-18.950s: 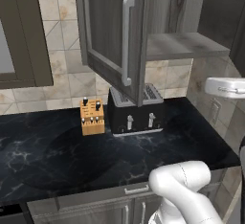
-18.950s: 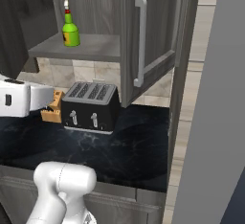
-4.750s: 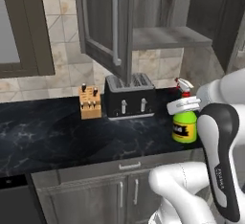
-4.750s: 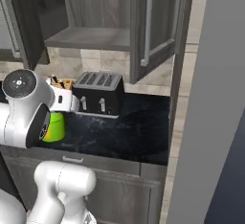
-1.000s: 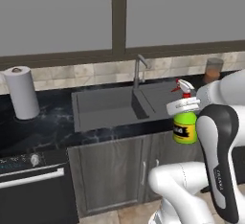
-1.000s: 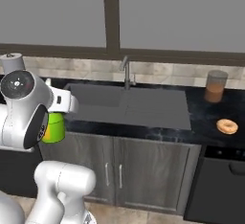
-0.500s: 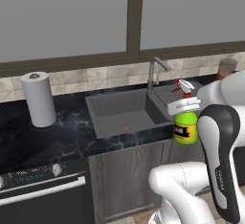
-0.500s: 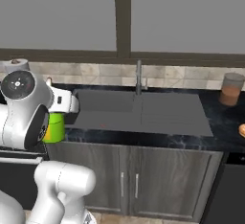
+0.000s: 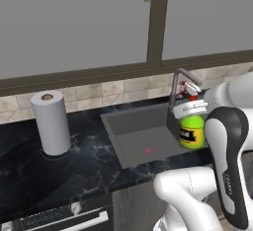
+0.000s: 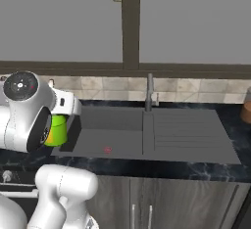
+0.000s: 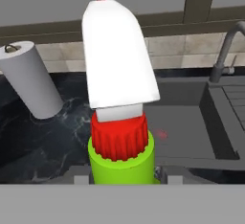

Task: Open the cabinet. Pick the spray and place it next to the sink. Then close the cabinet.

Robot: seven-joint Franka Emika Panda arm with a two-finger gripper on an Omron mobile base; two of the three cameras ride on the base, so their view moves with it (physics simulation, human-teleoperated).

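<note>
While the spray (image 9: 192, 130) hangs upright in the gripper (image 11: 122, 174), clamped by its lime-green body with the red collar and white trigger head above the fingers, it sits in the air over the near right part of the sink (image 9: 141, 135), clear of the worktop (image 9: 64, 168). From the right base view the bottle (image 10: 57, 129) shows only as a green patch tucked behind the arm's big white joint, near the basin's left end.

The step in hand, as I judge it, is setting the bottle down beside the basin. To do it well I would carry it sideways until bare black marble, not the recess, lies under its base; the stretch between the sink and the paper towel roll (image 9: 50, 123) looks roomy enough. Keep it plumb, steer clear of the bent faucet (image 9: 180, 83), lower until the base rests flat, and only then part the gripper, backing straight out, level, so the trigger head is not snagged.
</note>
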